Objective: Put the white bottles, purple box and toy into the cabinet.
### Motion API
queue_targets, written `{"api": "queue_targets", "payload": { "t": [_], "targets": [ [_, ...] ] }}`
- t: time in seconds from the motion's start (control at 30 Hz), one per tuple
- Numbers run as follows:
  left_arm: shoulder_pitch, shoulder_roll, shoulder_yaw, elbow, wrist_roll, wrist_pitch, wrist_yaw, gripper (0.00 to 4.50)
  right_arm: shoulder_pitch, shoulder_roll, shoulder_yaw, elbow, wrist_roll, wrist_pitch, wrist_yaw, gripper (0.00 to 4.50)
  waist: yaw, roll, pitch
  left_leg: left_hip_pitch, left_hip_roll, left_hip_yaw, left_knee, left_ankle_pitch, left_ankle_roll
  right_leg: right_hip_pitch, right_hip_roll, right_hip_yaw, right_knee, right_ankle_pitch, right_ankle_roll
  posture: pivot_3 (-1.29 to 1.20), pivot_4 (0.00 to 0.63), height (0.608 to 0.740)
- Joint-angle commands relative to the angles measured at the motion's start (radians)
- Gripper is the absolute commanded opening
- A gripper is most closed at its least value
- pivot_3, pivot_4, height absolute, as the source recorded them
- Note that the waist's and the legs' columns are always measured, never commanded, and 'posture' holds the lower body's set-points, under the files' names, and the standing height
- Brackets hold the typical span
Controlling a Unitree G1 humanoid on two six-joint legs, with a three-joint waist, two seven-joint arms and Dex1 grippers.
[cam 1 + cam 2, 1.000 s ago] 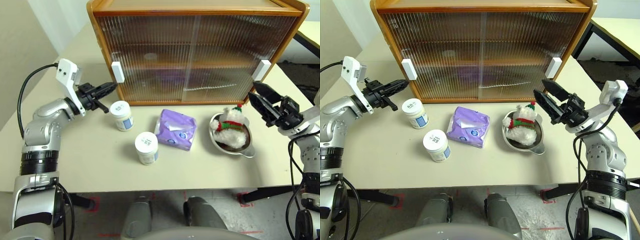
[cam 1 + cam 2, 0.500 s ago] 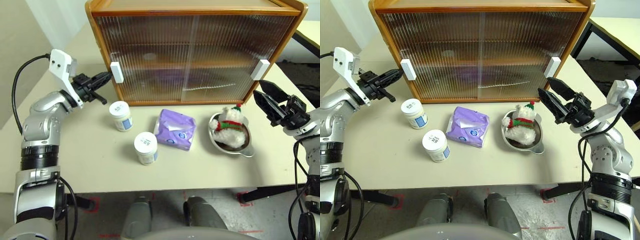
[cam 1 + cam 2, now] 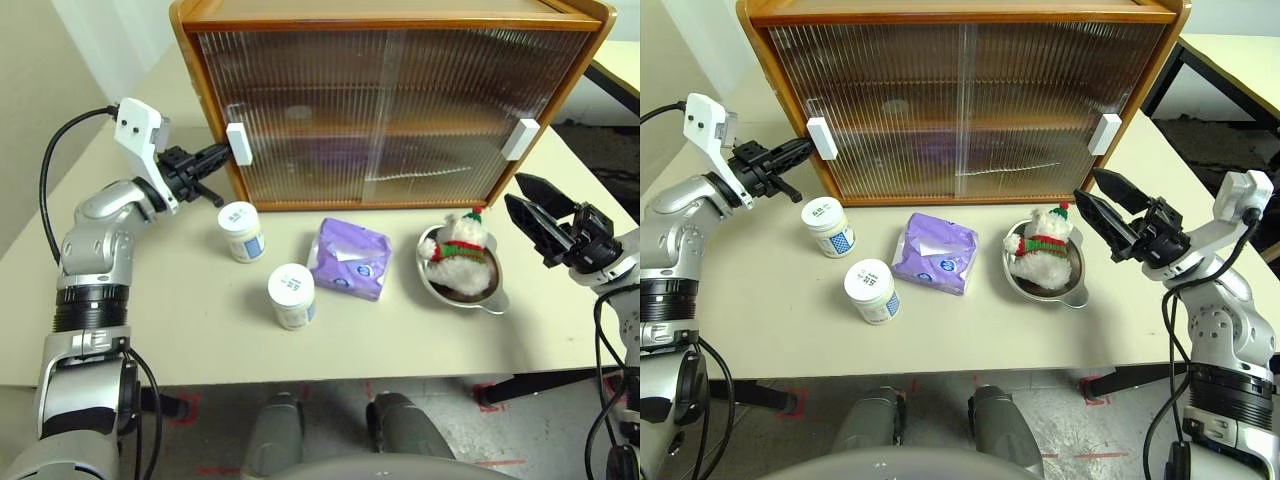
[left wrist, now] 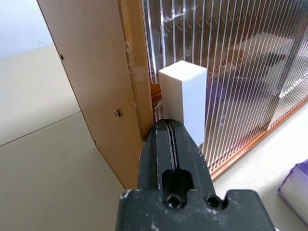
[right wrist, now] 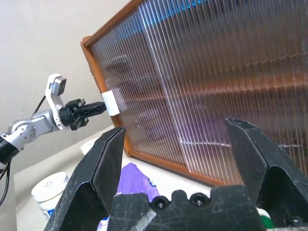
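Evidently the cabinet (image 3: 390, 100) is being opened first: the left claw (image 3: 218, 156), pinched together, sits at the left door's white handle (image 3: 238, 143), starting to push it rightward. Both white bottles (image 3: 243, 231), purple box (image 3: 351, 258) and toy (image 3: 462, 252) wait on the table (image 3: 180, 310). The right claw (image 3: 535, 215) hangs spread apart.

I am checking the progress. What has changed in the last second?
The shut left gripper rose from beside a bottle to the cabinet's left handle. The open right gripper drew back slightly from the toy. Both bottles, the box and the toy stayed; the left door has just begun to slide right.
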Motion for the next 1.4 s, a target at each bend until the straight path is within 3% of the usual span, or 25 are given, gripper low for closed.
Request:
{"api": "queue_targets", "payload": {
  "t": [0.03,0.33,0.77,0.93,1.2,1.4],
  "targets": [
    [-0.064,-0.016,-0.032,0.039,0.022,-0.007,-0.005,0.04,0.011,-0.011,-0.034,-0.029,0.024,0.001,-0.016,4.5,0.001,0.0,0.0,-0.001,0.0,0.0,0.0,0.0,0.0,0.0,0.0,-0.001,0.0,0.0,0.0,0.08,0.052,0.74],
    [-0.187,-0.091,-0.14,0.131,0.061,-0.017,-0.084,0.04,0.107,-0.09,0.018,-0.105,0.02,0.082,0.047,4.5,-0.006,0.0,0.0,-0.001,-0.001,-0.001,0.001,0.0,0.0,0.001,0.0,-0.001,-0.001,0.0,0.001,0.02,0.038,0.74],
    [-0.272,-0.28,-0.24,0.193,0.119,-0.051,-0.09,0.04,0.041,-0.114,0.061,-0.072,0.02,0.116,0.094,4.5,0.029,0.0,0.0,-0.013,-0.003,-0.009,0.016,0.001,0.0,0.002,-0.002,-0.009,-0.002,0.001,0.007,0.07,0.034,0.74],
    [-0.299,-0.335,-0.279,0.202,0.138,-0.067,-0.098,0.04,0.054,-0.131,0.069,-0.073,0.007,0.122,0.13,4.5,0.018,0.0,0.0,-0.014,-0.004,-0.01,0.016,0.003,0.0,0.0,-0.002,-0.008,-0.002,0.002,0.009,0.07,0.015,0.74],
    [-0.307,-0.363,-0.295,0.202,0.142,-0.072,-0.109,0.04,0.057,-0.116,0.065,-0.1,0.012,0.117,0.115,4.5,-0.003,0.004,-0.002,-0.014,-0.004,-0.012,0.015,0.003,0.0,0.0,-0.001,-0.008,-0.001,0.002,0.008,0.06,0.009,0.74],
    [-0.253,-0.322,-0.28,0.102,0.12,-0.028,-0.126,0.04,0.078,-0.123,0.067,-0.116,-0.001,0.107,0.123,4.5,-0.006,0.005,-0.003,-0.014,-0.005,-0.013,0.015,0.003,0.0,0.0,0.0,-0.008,-0.001,0.002,0.008,0.05,0.0,0.74]
  ]
}}
